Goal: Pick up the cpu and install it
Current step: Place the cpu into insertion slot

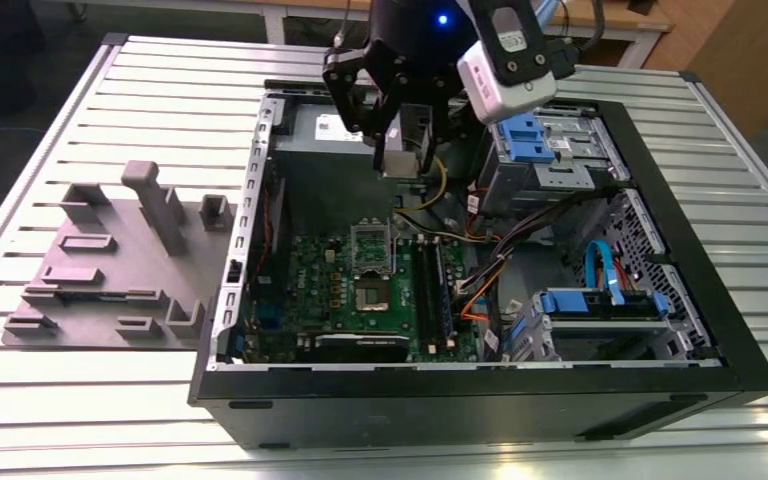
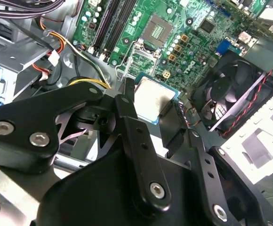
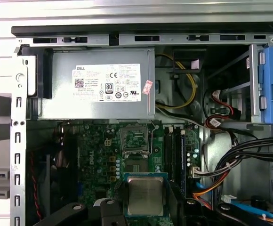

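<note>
My gripper hangs above the open computer case, over its back part near the power supply, shut on the cpu. In both wrist views the cpu shows as a small square chip with a silvery top and a thin pale rim, held by two opposite edges between the black fingers. It hovers above the green motherboard. The socket lies open on the board, with its metal frame standing up beside it.
A grey power supply with a white label fills the case's back. Blue drive bays and cable bundles take the exterior view's right side. A fan sits by the board. A grey fixture stands on the slatted table, left of the case.
</note>
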Motion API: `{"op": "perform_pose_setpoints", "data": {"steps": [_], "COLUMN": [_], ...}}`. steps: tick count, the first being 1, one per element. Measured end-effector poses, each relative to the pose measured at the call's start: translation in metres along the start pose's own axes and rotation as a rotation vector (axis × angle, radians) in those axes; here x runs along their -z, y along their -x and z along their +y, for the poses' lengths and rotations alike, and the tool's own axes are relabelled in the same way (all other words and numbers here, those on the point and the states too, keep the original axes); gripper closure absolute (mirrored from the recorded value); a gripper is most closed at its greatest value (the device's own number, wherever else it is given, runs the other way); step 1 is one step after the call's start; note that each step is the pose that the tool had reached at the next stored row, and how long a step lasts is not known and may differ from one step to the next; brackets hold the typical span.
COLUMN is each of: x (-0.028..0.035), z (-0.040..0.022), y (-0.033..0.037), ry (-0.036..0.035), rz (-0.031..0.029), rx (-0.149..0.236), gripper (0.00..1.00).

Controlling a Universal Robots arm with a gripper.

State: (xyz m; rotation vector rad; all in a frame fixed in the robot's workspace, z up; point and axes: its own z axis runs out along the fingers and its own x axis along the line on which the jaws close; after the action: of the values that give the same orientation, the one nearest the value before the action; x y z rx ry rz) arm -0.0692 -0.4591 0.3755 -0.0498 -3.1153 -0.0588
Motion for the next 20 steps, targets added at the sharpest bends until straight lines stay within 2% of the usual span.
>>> {"op": "perform_pose_setpoints", "data": {"steps": [16, 20], "x": [-0.0124, -0.0166], "z": [-0.0013, -0.0016], "y": [0.0002, 0.0003], "ry": [-0.0001, -0.0002], "rz": [0.0004, 0.0022], "rx": [0.0, 0.0], "gripper": [0.55, 0.55]}}
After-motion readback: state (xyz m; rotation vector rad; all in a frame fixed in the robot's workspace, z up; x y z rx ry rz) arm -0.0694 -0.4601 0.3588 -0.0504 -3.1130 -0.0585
